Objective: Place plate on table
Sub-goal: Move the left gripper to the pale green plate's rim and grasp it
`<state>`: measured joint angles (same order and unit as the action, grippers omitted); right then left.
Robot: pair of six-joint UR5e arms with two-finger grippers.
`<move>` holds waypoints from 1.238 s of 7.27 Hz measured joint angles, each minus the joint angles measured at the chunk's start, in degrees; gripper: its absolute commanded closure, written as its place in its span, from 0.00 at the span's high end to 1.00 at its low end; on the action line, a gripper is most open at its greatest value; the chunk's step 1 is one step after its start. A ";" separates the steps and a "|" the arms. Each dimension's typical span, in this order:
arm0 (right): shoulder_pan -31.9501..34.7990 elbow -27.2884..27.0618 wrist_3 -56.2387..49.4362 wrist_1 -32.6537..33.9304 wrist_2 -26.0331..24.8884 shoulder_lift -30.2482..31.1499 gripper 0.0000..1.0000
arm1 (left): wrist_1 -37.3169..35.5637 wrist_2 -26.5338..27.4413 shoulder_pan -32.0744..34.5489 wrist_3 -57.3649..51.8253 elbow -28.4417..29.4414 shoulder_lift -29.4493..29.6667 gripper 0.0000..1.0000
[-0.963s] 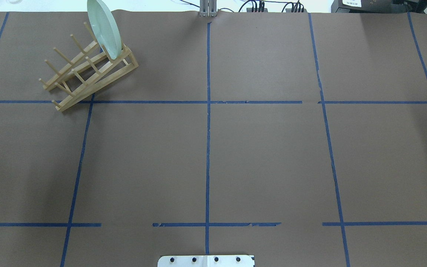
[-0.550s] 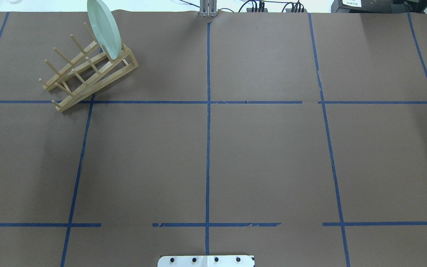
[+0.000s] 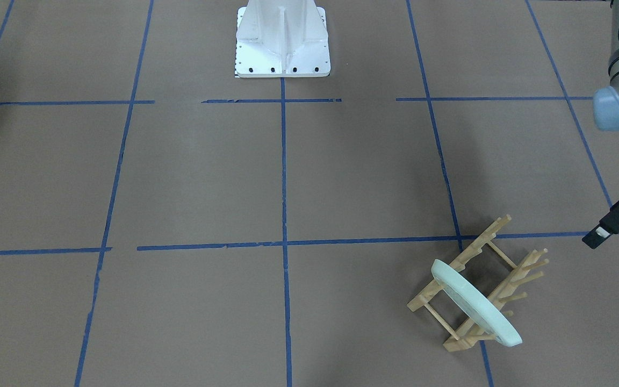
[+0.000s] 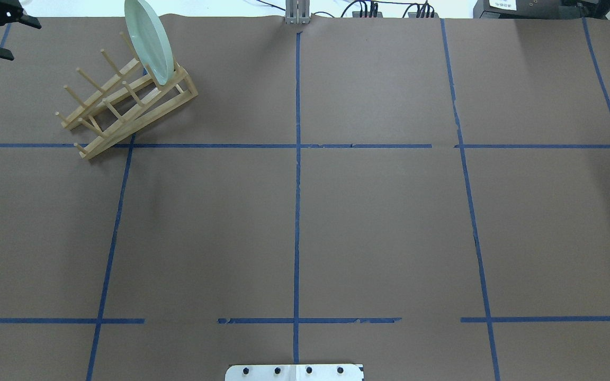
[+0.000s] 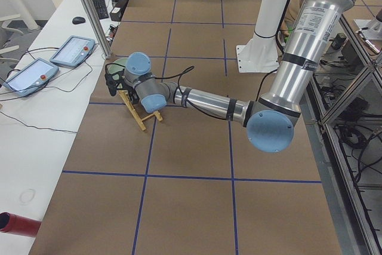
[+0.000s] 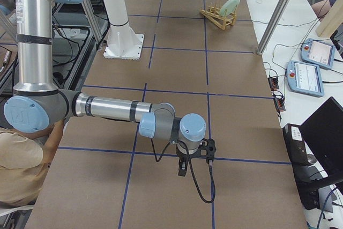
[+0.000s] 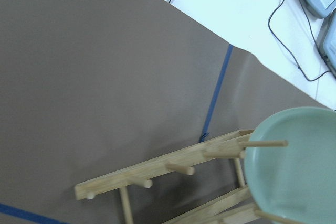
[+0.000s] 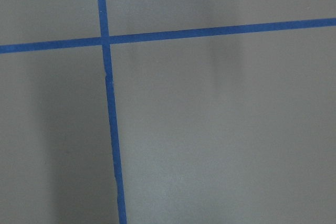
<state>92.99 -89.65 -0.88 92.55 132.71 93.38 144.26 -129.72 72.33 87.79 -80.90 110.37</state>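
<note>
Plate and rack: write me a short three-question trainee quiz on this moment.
1. True or false: the plate lies flat on the table.
2. Which arm's gripper is closer to the wooden rack? A) left B) right C) both equally
3. Fill in: the left gripper has its jaws ____.
Key: 1 false, it stands on edge in the rack. 2 A. 3 open.
</note>
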 measured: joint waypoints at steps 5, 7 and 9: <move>0.00 0.00 0.00 0.00 0.00 0.00 1.00 | 16.83 13.50 -5.98 25.91 9.66 10.53 0.95; 0.00 0.00 0.00 0.00 0.00 0.04 1.00 | 17.82 15.33 -8.80 28.94 11.92 12.33 0.89; 0.00 0.00 0.00 0.00 0.00 0.05 1.00 | 17.99 17.50 -10.71 30.68 13.03 13.19 0.70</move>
<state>92.99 -89.65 -0.88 92.55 132.72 93.43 162.25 -112.22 61.61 118.48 -67.87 123.56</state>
